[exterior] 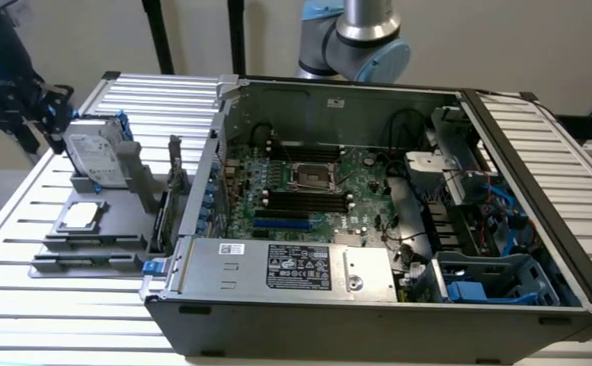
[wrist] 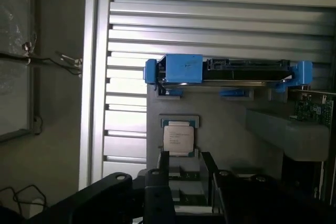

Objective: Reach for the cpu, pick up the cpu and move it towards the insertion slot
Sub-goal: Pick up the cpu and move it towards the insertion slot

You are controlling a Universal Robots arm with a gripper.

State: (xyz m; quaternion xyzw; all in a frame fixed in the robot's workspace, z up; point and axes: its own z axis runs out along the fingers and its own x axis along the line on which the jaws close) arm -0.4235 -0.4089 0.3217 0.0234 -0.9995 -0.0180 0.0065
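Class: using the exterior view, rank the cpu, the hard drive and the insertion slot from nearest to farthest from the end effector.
From the end effector:
1. hard drive, upright, close by on the exterior view's left.
2. cpu, flat on the grey fixture outside the case.
3. insertion slot, on the motherboard inside the case.

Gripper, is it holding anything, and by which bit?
Nothing is held. The gripper is open and empty; the cpu lies flat in its grey holder, not gripped.

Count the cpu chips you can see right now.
1. The cpu lies flat on the grey holder at the exterior view's left of the computer case, near the hard drive. Others could be hidden inside the case.
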